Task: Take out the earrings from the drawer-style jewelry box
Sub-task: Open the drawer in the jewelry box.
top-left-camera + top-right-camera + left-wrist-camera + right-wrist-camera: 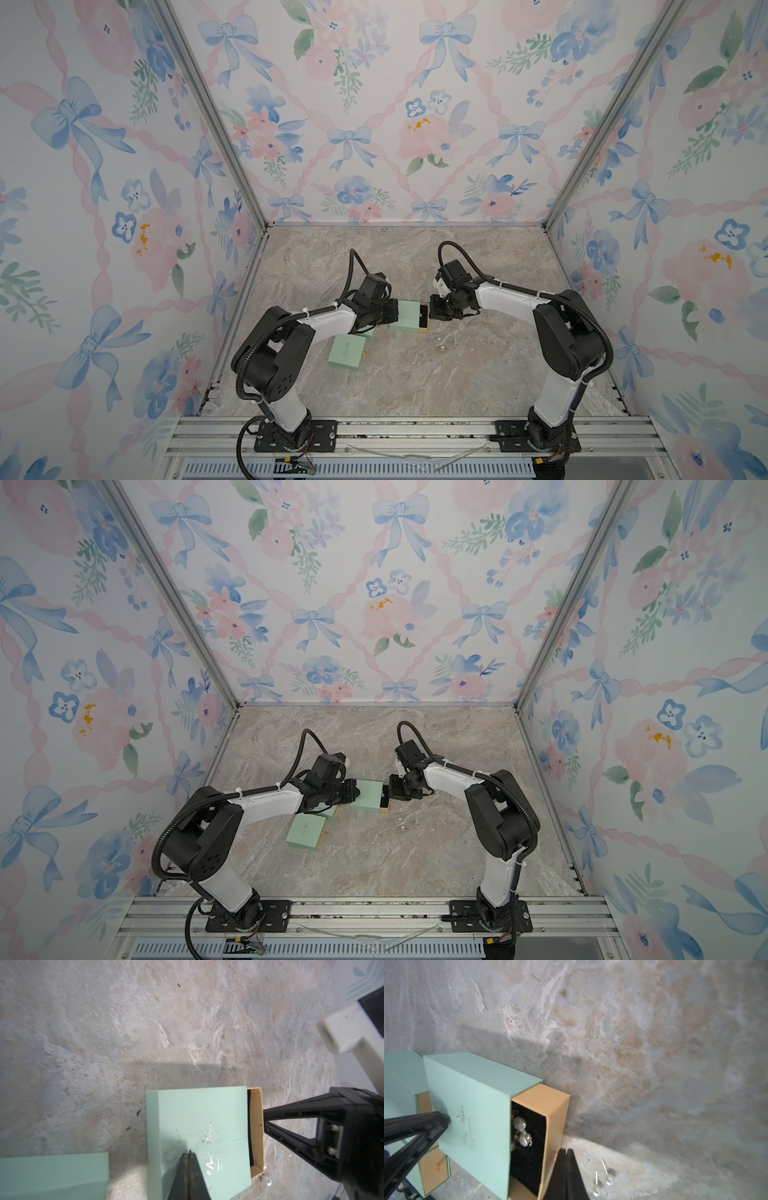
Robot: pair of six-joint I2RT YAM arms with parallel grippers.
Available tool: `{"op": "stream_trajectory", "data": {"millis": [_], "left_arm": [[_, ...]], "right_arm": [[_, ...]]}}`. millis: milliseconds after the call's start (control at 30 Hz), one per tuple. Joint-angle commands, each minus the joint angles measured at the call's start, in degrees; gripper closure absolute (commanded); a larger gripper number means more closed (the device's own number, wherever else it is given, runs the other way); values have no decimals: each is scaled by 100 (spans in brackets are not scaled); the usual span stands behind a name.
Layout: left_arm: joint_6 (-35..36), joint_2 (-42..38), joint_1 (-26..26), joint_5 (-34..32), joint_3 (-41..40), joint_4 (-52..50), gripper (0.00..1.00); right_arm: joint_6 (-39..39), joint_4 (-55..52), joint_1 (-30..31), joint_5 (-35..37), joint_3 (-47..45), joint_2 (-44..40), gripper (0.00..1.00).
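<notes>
Right wrist view:
- The drawer (pixel 550 1105) is only part-way out of the jewelry box (pixel 473 1109).
- The sleeve edge covers some of the earrings in the drawer (pixel 522 1128), so their count cannot be read.
- The right gripper (pixel 566 1150) is cut off by the bottom edge, and only its tips show.
- The loose earrings (pixel 609 1180) on the tabletop (pixel 654 1064) are small and blurred.
- The lid lettering (pixel 462 1124) is illegible here and in the left wrist view.

Left wrist view:
- The drawer interior is dark and its contents cannot be made out.
- The second box (pixel 54 1176) is cut off by two edges.

Both top views:
- The loose earrings are mere specks.
- The third box (pixel 371 332) is mostly hidden under the left arm (pixel 324 320).
</notes>
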Motion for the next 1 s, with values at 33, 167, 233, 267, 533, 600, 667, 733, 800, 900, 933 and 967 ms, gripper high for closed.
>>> {"op": "stream_trajectory", "data": {"millis": [33,167,233,267,533,600,667,733,800,900,933,967], "left_arm": [[118,168,3,-324,-67,-628,100],[123,166,8,-324,-67,-623,100],[116,164,6,-324,-62,-627,100],[120,166,4,-324,-63,-629,100],[131,167,16,-311,-58,-628,100],[124,165,12,-317,-58,-621,100],[130,175,12,-313,-55,-628,100],[131,177,16,-307,-50,-624,100],[129,197,16,-307,-41,-626,100],[131,186,17,-302,-48,-624,100],[124,177,17,-304,-48,-624,100],[129,173,16,-303,-41,-626,100]], "right_arm": [[-54,-403,6,399,76,-162,100],[-70,-443,6,478,74,-171,100],[-83,-456,-3,480,89,-163,100],[-89,-452,-3,473,93,-156,100],[-90,-486,-38,505,85,-154,100],[-89,-513,-47,534,85,-150,100],[-89,-494,-47,498,76,-156,100],[-79,-490,-47,480,76,-144,100],[-78,-478,-47,463,85,-136,100],[-79,-507,-47,490,85,-145,100],[-73,-526,-52,520,93,-141,100],[-71,-548,-55,552,94,-145,100]]}}
